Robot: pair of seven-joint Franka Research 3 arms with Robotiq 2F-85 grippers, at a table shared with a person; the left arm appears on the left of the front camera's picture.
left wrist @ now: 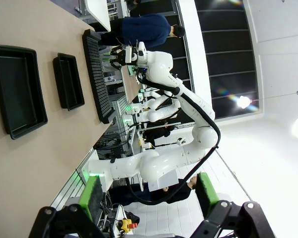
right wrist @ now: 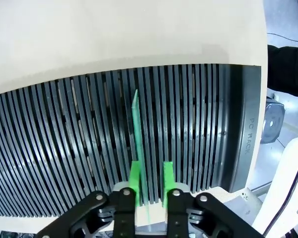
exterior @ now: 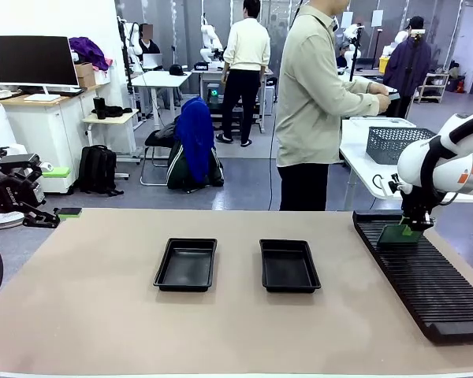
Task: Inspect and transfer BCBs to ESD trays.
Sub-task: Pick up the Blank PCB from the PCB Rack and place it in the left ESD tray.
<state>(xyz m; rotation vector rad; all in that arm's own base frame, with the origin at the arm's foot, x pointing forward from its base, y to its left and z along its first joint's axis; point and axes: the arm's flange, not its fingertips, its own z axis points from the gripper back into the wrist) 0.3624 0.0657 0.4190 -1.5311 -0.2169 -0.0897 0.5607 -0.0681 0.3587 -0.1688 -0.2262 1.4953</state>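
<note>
Green BCB [right wrist: 137, 124] upright in the slotted PC rack [right wrist: 64, 148], straddled by right gripper [right wrist: 151, 171], jaws nearly together, clamp not certain. Could tilt and jam if lifted off-centre. Well apart from ESD trays [exterior: 188, 241]

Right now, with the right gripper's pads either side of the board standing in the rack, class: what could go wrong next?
1. The BCB sits off-centre in the right gripper, nearer one pad. Closing may tilt it against the slotted rack's ribs.
2. The pads cover only a strip at its top edge, so it might swing or slip before reaching an ESD tray.
</note>
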